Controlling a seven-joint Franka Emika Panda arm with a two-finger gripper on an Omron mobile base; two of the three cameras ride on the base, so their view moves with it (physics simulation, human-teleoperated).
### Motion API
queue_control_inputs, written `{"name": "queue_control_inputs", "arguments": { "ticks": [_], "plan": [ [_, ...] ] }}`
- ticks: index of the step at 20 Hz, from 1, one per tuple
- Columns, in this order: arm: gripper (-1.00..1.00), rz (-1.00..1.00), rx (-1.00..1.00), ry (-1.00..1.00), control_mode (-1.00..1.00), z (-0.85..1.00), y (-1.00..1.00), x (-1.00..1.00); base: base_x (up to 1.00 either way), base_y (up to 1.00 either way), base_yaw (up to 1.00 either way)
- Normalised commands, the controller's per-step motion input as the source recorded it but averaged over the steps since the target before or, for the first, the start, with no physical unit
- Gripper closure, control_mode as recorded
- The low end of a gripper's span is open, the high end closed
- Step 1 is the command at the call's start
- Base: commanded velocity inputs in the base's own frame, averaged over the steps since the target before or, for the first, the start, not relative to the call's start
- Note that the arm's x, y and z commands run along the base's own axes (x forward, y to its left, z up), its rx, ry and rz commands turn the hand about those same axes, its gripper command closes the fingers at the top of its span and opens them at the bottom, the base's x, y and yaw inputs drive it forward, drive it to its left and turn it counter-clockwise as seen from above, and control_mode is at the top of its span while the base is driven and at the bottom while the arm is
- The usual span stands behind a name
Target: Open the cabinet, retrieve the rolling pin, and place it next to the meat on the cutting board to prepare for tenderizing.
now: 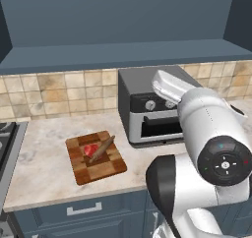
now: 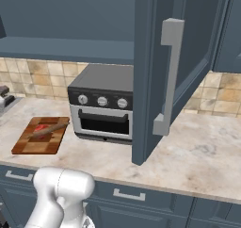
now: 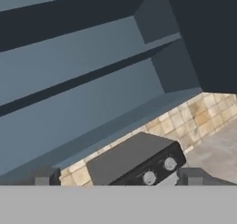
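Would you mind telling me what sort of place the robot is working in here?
A kitchen, apparently rendered: a marble-look counter with tiled backsplash, a toaster oven, and a cutting board holding meat and a rolling pin.

Rolling pin (image 1: 102,149) is lying on the cutting board (image 1: 101,170), apparently touching the meat (image 1: 90,150). Toaster oven (image 1: 147,109) is sitting right of it, beneath the cabinet (image 2: 181,57).

Glossy white arm (image 1: 206,114), dark round joint caps
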Motion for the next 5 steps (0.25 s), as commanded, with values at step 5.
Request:
{"name": "queue_control_inputs", "arguments": {
  "ticks": [5],
  "plan": [
    [-1.0, 0.0, 0.0, -0.13, -1.0, 0.08, -0.28, 0.23, 0.0, 0.0, 0.0]
  ]
}}
